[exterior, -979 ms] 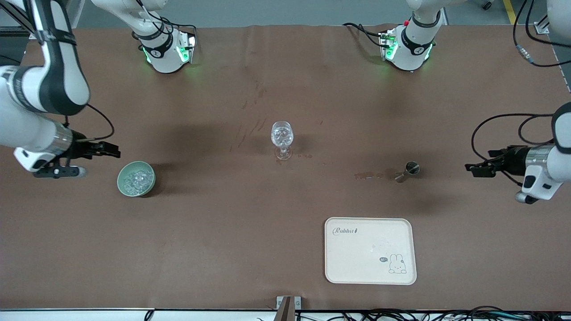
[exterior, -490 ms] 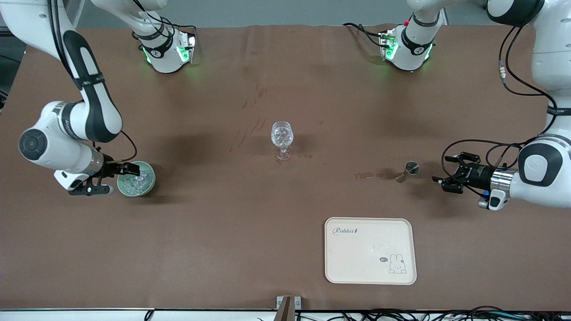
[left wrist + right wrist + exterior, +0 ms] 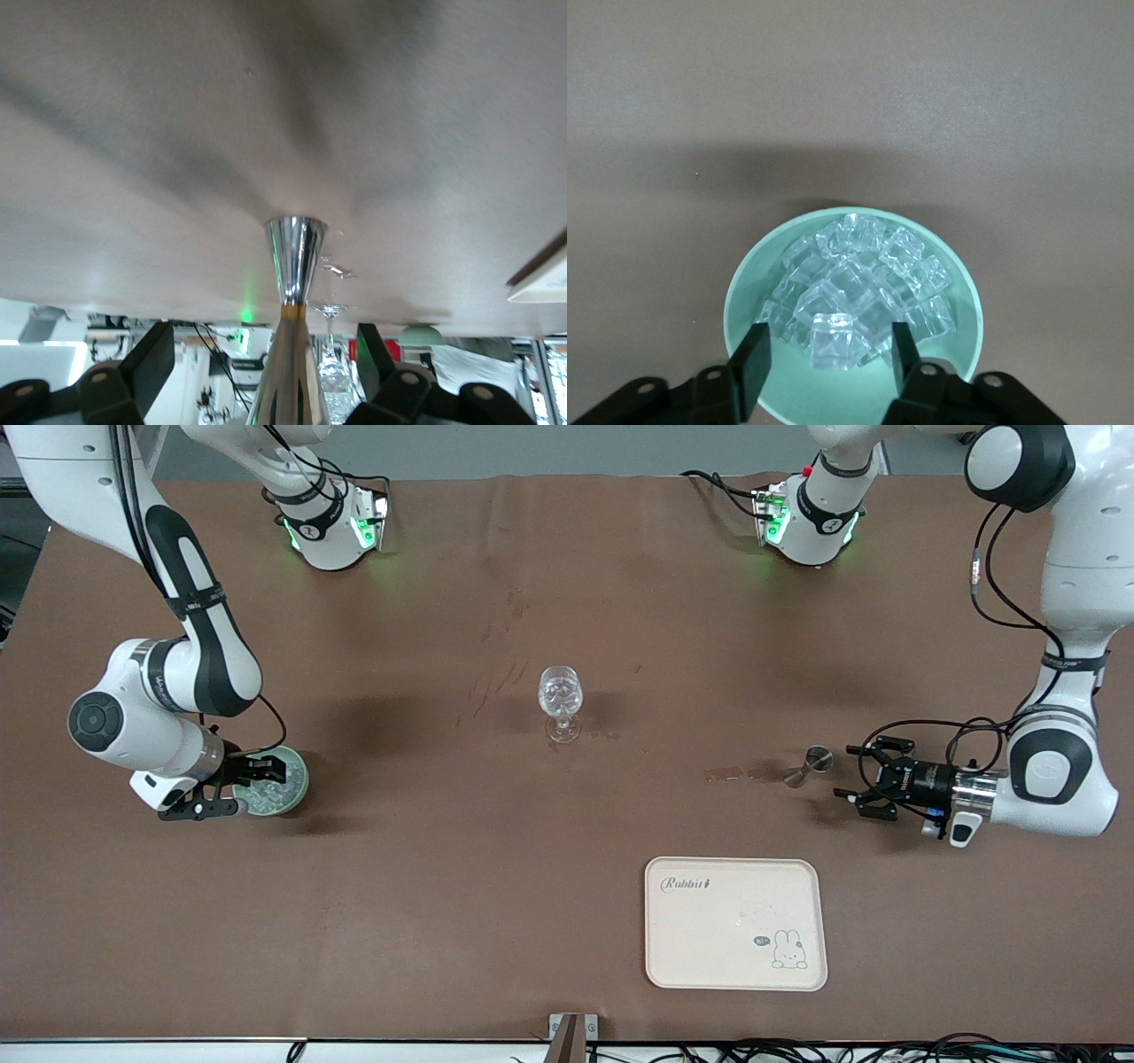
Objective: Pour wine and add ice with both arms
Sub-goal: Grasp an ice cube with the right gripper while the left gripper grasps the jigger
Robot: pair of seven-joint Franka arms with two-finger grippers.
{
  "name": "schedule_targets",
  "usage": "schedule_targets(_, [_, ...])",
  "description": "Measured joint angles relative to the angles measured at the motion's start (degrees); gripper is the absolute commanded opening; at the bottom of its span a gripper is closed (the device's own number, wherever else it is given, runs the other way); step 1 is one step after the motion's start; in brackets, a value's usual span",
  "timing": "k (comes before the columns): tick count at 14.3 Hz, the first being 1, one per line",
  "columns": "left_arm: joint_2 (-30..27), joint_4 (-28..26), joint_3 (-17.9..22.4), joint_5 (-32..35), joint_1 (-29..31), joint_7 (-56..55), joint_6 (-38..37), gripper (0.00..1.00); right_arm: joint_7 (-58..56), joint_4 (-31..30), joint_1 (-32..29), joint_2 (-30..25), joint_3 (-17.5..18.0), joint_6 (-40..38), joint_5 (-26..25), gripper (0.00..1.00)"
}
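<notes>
Right pincer (image 3: 257,771) spread open over clear glittering ice cubes (image 3: 855,297) in pale green bowl (image 3: 297,779), nine o'clock of worktop (image 3: 443,886), left pincer (image 3: 864,784) open, empty, just beside steel hourglass jigger (image 3: 808,766) at three o'clock

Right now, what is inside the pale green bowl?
The pale green bowl holds a heap of clear ice cubes. The open right gripper is over them, nothing between its fingers. The bowl's bottom is covered by the ice.
</notes>
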Motion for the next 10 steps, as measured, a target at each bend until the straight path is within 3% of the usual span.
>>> schedule_targets(3, [2.0,0.0,-0.1,-0.5,0.0,0.0,0.0,0.73,-0.4,-0.2,0.0,1.1,0.0,0.8,0.0,0.54])
schedule_targets(10, [2.6,-0.6,-1.0,-1.6,-0.4,0.3,-0.5,0.67,-0.5,-0.9,0.0,1.7,-0.1,2.0,0.0,0.5])
